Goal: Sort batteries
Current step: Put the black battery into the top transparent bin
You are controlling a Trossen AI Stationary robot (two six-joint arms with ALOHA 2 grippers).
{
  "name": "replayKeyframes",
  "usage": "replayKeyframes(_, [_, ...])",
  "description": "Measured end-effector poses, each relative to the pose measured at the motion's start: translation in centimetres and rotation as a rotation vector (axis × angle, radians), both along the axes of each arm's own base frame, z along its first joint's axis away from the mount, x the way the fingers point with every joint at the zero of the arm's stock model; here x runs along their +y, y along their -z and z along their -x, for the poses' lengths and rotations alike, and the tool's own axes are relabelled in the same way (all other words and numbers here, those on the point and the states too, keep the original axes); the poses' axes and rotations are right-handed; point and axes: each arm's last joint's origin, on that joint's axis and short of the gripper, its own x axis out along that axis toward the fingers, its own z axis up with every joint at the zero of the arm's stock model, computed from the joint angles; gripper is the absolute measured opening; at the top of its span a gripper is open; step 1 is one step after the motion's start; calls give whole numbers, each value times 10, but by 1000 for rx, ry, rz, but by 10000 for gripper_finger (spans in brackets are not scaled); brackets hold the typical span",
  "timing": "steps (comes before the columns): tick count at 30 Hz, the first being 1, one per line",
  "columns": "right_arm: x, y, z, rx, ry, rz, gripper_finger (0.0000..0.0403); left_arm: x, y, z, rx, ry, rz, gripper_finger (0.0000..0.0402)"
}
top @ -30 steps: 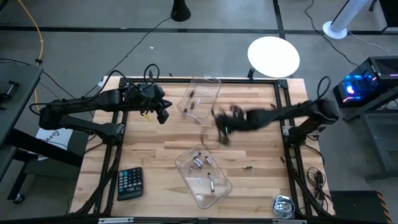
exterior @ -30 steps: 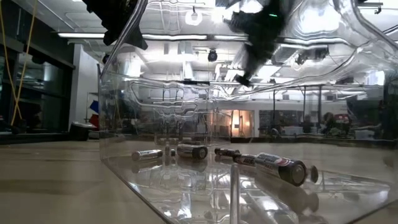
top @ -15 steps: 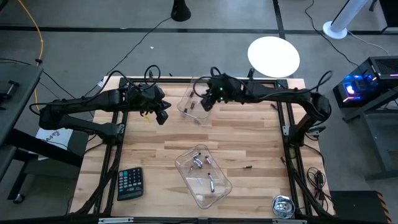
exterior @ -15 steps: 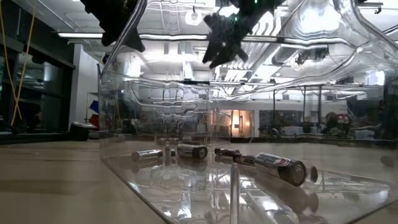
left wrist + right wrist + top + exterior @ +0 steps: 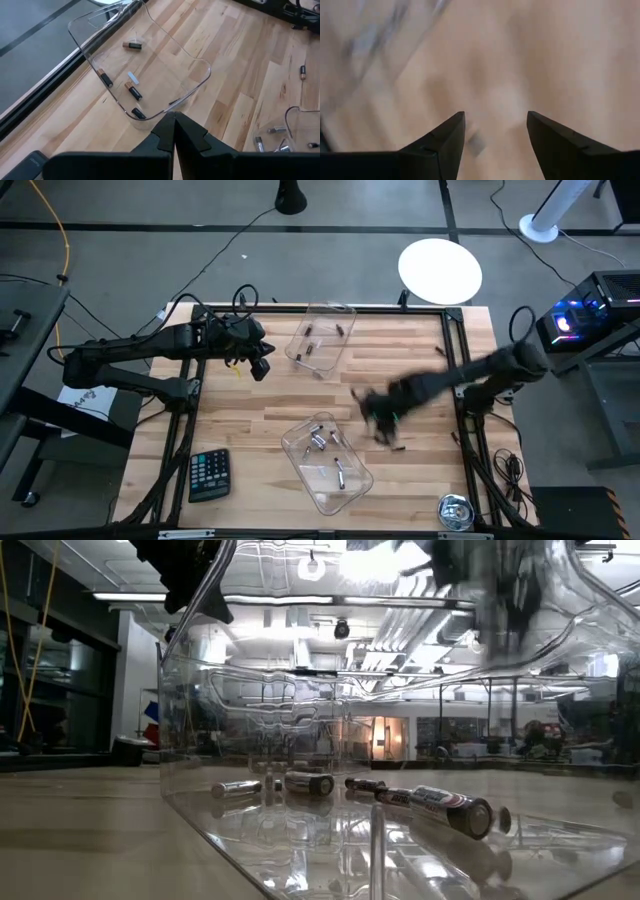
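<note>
Two clear trays hold batteries: the far tray (image 5: 322,338) (image 5: 142,75) has several small dark cylinders (image 5: 134,92), and the near tray (image 5: 327,462) (image 5: 400,830) has several silvery ones (image 5: 450,810). One loose battery (image 5: 398,448) (image 5: 302,71) lies on the wood to the right of the near tray. My right gripper (image 5: 382,425) (image 5: 496,131), blurred by motion, hangs open over bare wood between the near tray and the loose battery, with nothing between its fingers. My left gripper (image 5: 262,365) (image 5: 173,132) hovers shut to the left of the far tray.
A black calculator (image 5: 209,475) lies at the near left, and a round tape measure (image 5: 455,512) at the near right corner. Bare wood lies between the two trays. A white round disc (image 5: 440,270) stands on the floor beyond the far edge.
My right gripper swung from the table's middle to above the far tray, then came back toward the near right and now hangs beside the near tray, pointing more steeply down. The left arm has kept still.
</note>
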Motion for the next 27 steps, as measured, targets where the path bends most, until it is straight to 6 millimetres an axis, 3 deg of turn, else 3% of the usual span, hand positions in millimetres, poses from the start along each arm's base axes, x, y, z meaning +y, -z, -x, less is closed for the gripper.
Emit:
replayKeyframes(4, [56, 37, 39, 106, 5, -29, 209, 0, 0, 0, -2, 0, 0, 0])
replayKeyframes(8, [79, 57, 56, 122, 8, -16, 209, 0, 0, 0, -5, 0, -2, 0])
replayKeyframes(18, [66, 93, 68, 133, -33, 42, 184, 0, -1, -1, -8, 5, 2, 0])
replayKeyframes(27, [61, 107, 62, 32, -78, 20, 147, 0, 0, 0, -14, -5, 15, 0])
